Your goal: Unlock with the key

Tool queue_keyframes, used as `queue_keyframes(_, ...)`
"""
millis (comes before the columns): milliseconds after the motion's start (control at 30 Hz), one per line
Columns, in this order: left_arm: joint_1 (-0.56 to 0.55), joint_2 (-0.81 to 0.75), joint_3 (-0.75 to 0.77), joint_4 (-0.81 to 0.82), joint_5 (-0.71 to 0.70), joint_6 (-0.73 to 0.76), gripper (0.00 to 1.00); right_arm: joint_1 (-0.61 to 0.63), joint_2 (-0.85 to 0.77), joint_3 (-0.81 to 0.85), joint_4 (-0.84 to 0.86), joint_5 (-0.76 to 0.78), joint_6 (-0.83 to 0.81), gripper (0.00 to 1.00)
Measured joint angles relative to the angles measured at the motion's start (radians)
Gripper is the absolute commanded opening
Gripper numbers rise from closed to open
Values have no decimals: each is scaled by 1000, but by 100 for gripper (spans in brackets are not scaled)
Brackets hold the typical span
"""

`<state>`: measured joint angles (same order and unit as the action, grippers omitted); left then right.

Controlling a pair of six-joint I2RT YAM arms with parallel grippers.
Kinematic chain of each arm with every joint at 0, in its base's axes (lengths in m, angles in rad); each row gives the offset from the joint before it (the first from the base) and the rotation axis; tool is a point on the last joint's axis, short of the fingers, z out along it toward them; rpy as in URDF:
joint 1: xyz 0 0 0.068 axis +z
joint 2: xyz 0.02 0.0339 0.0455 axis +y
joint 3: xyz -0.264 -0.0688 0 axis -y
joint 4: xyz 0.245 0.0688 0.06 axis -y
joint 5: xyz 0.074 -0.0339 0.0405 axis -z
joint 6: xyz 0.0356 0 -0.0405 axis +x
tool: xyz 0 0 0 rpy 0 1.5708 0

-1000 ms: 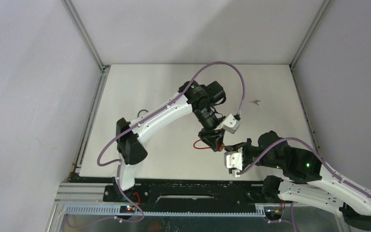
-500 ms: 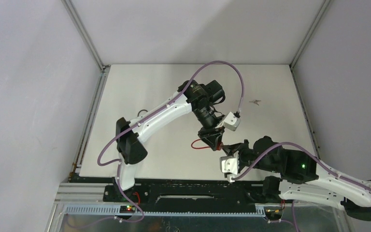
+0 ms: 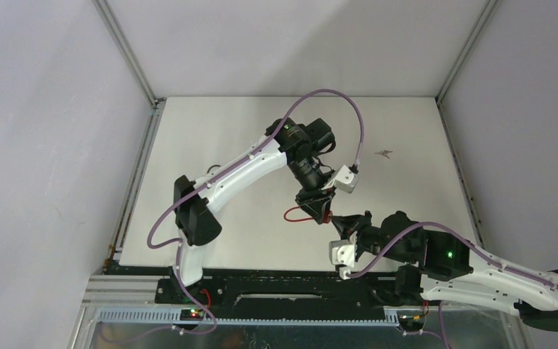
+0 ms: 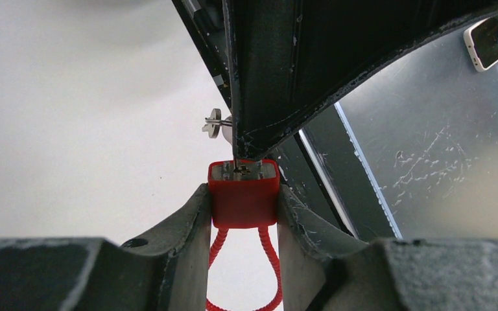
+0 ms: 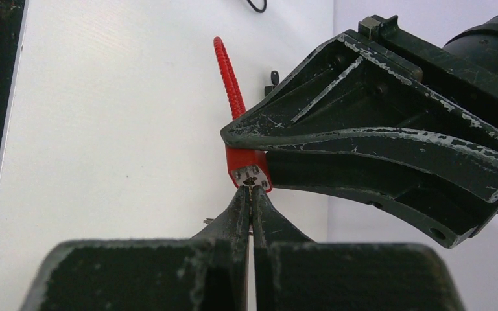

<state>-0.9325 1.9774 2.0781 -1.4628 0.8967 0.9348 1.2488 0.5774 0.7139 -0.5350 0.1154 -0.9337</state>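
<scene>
A small red lock (image 4: 243, 197) with a red cable loop (image 4: 269, 259) sits clamped between the fingers of my left gripper (image 4: 243, 194), keyway end facing outward. From above, the left gripper (image 3: 318, 211) hangs over the table's near middle. My right gripper (image 5: 251, 191) is shut on the key, with its tips right against the lock's metal face (image 5: 251, 176). The key is mostly hidden between the fingers. Only a thin sliver shows at the keyway, and a silver bit (image 4: 215, 123) sticks out sideways. From above, the right gripper (image 3: 343, 224) meets the left one tip to tip.
A small dark metal scrap (image 3: 386, 153) lies at the back right of the white table (image 3: 211, 145). Grey walls enclose three sides. The black base rail (image 3: 276, 280) runs along the near edge, close under both grippers.
Both grippers have barely moved, still tip to tip. The red cable loop has barely moved either. Neither grip has changed.
</scene>
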Motion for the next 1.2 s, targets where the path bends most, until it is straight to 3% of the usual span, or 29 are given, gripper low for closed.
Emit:
queue_keyframes(667,-7,4,23,-70,-97,42,0,-33,10,-97,161,-32,-33,0)
queue_keyframes(1200,0,15,63,-107,-123,34,0,-14,14,-187,310,39,-119,0)
